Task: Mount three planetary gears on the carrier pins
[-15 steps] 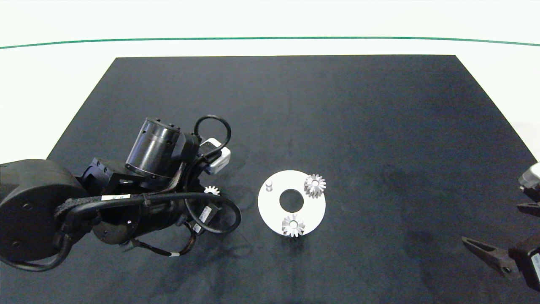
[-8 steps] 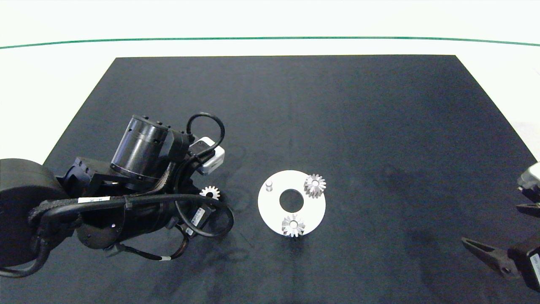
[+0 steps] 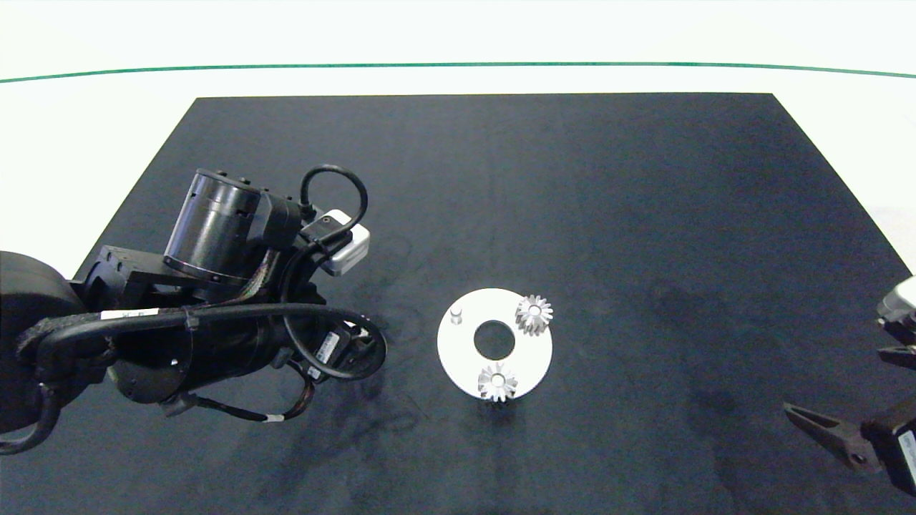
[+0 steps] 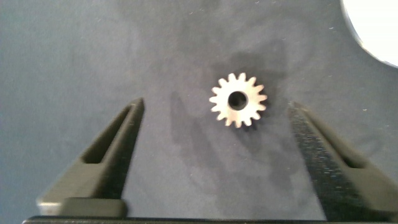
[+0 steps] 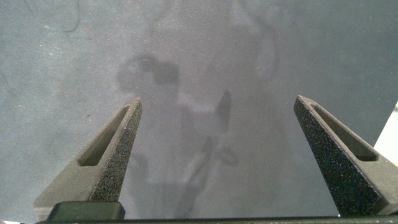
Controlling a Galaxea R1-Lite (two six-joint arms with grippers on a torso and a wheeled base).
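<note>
One loose gear (image 4: pixel 239 101) lies below spread end effector (image 4: pixel 214 106) fingers.

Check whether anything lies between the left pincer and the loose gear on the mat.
Nothing visible does. The left pincer is open, its fingers above the loose gear, with only air between them.

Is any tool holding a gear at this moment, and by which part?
Nothing is held. The left tool is open above the loose gear on the mat without touching it. The right tool is open and empty.
</note>
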